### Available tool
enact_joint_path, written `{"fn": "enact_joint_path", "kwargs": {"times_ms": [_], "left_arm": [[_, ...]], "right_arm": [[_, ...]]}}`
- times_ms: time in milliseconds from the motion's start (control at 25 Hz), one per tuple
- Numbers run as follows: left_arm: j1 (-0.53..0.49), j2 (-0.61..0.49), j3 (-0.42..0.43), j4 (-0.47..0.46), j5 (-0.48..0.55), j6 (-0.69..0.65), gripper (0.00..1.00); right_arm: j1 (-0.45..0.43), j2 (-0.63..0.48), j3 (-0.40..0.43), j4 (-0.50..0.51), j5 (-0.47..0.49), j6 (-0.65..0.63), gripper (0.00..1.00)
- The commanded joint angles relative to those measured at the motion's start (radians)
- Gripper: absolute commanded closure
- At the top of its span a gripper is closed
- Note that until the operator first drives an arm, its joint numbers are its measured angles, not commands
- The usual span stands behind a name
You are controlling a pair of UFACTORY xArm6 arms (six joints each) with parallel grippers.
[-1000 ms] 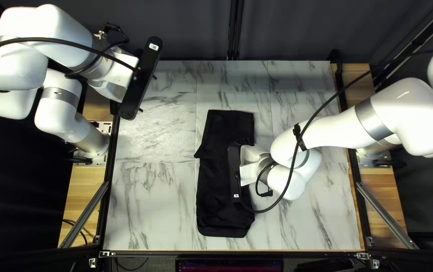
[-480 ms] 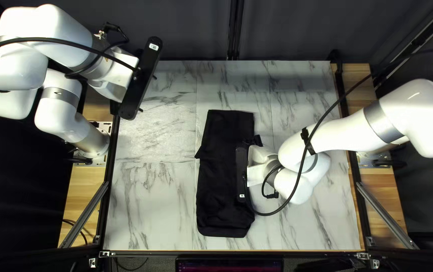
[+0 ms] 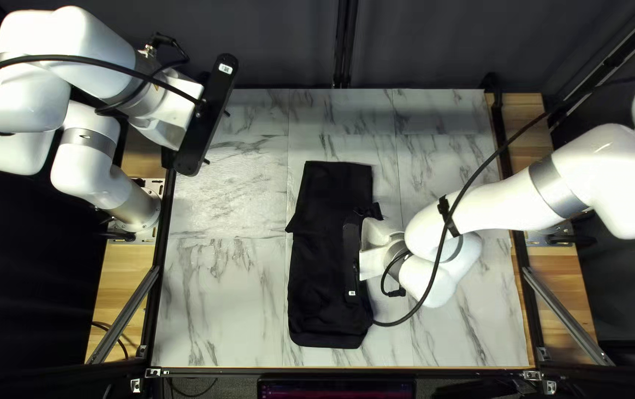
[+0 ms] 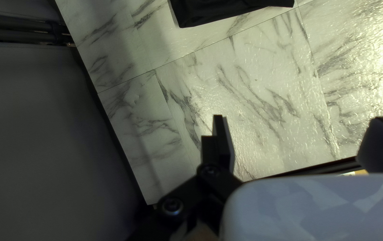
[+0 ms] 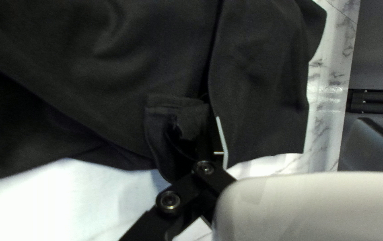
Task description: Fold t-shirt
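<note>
In the top left view the black t-shirt (image 3: 317, 273) lies folded lengthwise in a narrow strip. Over its right side is my right gripper (image 3: 351, 258), fingertips hidden there. The right wrist view shows my right gripper (image 5: 292, 119) open above the shirt (image 5: 258, 80); a small turned-up flap of cloth (image 5: 178, 107) bunches beside one finger, not pinched. My left gripper (image 3: 217, 137) hangs over the table's far left part, away from the shirt. From its wrist my left gripper (image 4: 299, 119) is open, only tabletop below, with an edge of the shirt (image 4: 227, 9) farther off.
Around the shirt shows the marble-patterned table (image 3: 221, 295), with a dark curtain (image 3: 273, 44) behind its far edge. A black cable (image 3: 473, 174) loops along my right arm. A metal bar (image 3: 121, 316) slants beside the table's left edge.
My right gripper has shifted a little right over the shirt, then slightly back left. A small flap of cloth now shows beyond its far end. The left arm has stayed still.
</note>
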Motion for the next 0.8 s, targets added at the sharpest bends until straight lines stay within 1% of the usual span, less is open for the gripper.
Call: {"fn": "enact_joint_path", "kwargs": {"times_ms": [40, 240, 440, 520, 640, 800], "left_arm": [[0.000, 0.000, 0.000, 0.000, 0.000, 0.000, 0.00], [0.000, 0.000, 0.000, 0.000, 0.000, 0.000, 0.00], [0.000, 0.000, 0.000, 0.000, 0.000, 0.000, 0.00], [0.000, 0.000, 0.000, 0.000, 0.000, 0.000, 0.00], [0.000, 0.000, 0.000, 0.000, 0.000, 0.000, 0.00], [0.000, 0.000, 0.000, 0.000, 0.000, 0.000, 0.00]], "right_arm": [[0.005, -0.012, 0.005, 0.004, 0.010, -0.004, 1.00], [0.017, -0.019, 0.019, 0.006, 0.019, 0.009, 1.00], [0.043, -0.039, 0.023, 0.018, 0.048, 0.015, 1.00], [0.050, -0.044, 0.031, 0.013, 0.051, 0.035, 1.00], [0.067, -0.062, 0.060, -0.001, 0.053, 0.098, 1.00], [0.101, -0.081, 0.080, 0.004, 0.082, 0.167, 1.00]]}}
